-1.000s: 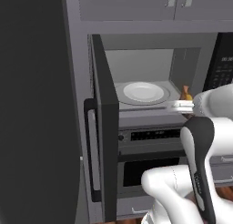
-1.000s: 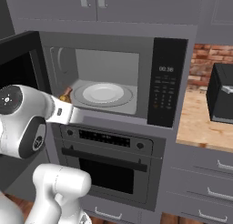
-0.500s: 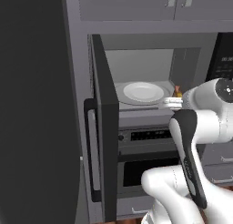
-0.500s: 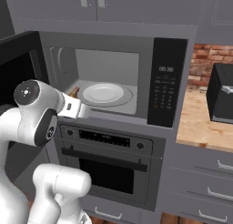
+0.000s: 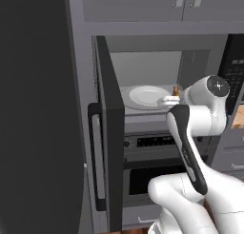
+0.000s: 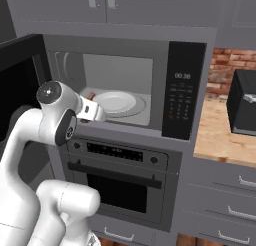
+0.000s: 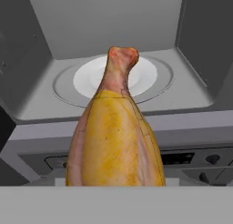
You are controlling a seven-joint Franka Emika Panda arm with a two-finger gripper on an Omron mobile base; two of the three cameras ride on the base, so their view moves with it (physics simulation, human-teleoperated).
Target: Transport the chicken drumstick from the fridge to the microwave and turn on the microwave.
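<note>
Drumstick is pinched in the gripper, bony end forward, just at the mouth of the open microwave. Delivery is judged under way. Next, it must be carried in over the turntable and released there.

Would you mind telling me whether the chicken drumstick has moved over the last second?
Yes. In the left base view the chicken drumstick has drifted left, closer to the turntable, and now sits at the microwave opening, carried by the gripper.
</note>
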